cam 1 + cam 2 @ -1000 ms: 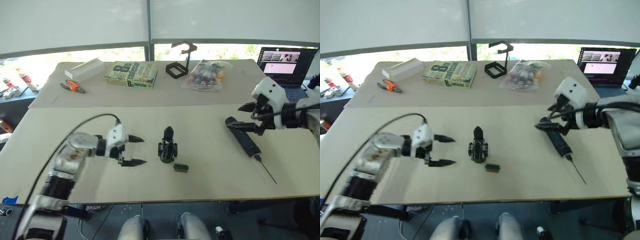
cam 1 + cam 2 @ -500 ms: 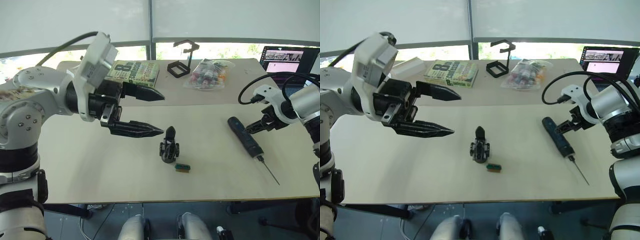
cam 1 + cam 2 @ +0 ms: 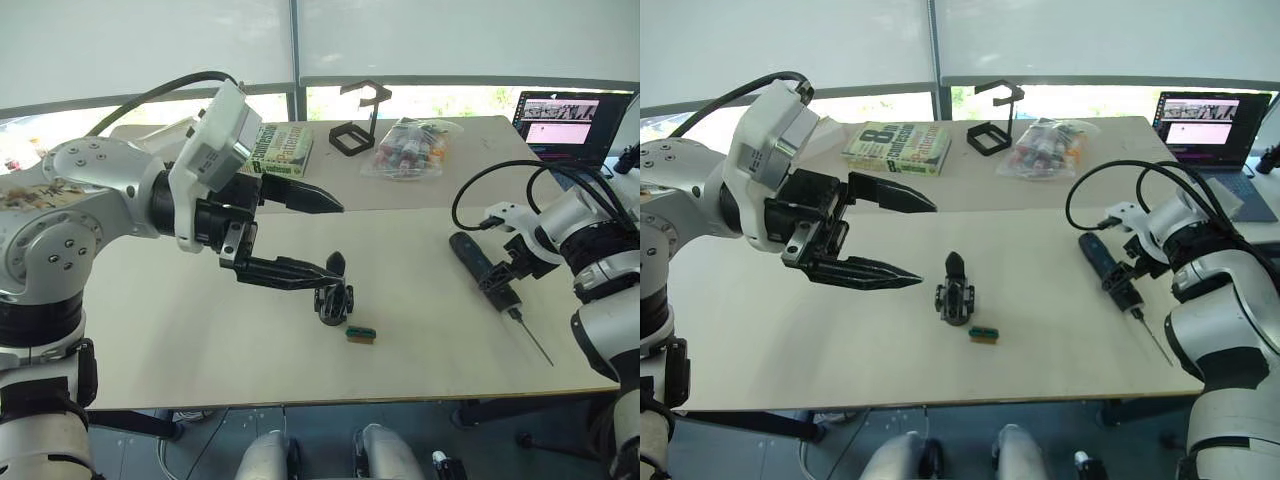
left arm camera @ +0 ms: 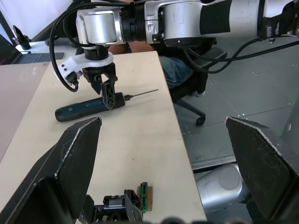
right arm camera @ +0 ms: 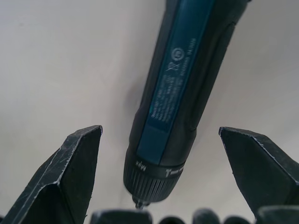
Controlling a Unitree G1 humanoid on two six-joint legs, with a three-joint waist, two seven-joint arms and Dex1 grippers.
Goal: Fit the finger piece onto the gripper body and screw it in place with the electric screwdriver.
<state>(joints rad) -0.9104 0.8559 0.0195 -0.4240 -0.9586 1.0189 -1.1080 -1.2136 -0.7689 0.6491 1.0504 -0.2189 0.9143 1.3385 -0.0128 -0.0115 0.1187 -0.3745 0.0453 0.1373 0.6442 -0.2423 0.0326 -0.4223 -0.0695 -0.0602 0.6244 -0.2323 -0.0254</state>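
- Pale wooden table (image 3: 180, 340) stands before bright windows, with a second table pushed against its far edge
- On that far table sit a green book (image 3: 897, 146), a black wire-frame stand (image 3: 360, 120), a clear bag of small items (image 3: 408, 147) and, at the far right, an open laptop (image 3: 562, 125)
- Gripper body (image 3: 334, 298) stands upright near the middle of the near table, one pointed black finger sticking up from it
- Just beside it, toward the robot and a little to the right, lies a small green-and-brown block (image 3: 361, 334), apart from the gripper body
- I cannot make out the finger piece as a separate part
- Left gripper (image 3: 915, 240) hangs raised above the table to the left of the gripper body, its two black fingers spread wide and holding nothing; in the left eye view the lower fingertip lines up with the top of the gripper body, but whether they touch I cannot tell
- Electric screwdriver (image 3: 484, 272) lies flat on the right part of the near table, thin silver bit pointing toward the robot's edge and to the right
- Right gripper (image 4: 108, 93) is over the bit end of the screwdriver's barrel; in the right wrist view its fingers (image 5: 70, 177) are spread apart on either side of the barrel (image 5: 182, 93), not closed on it
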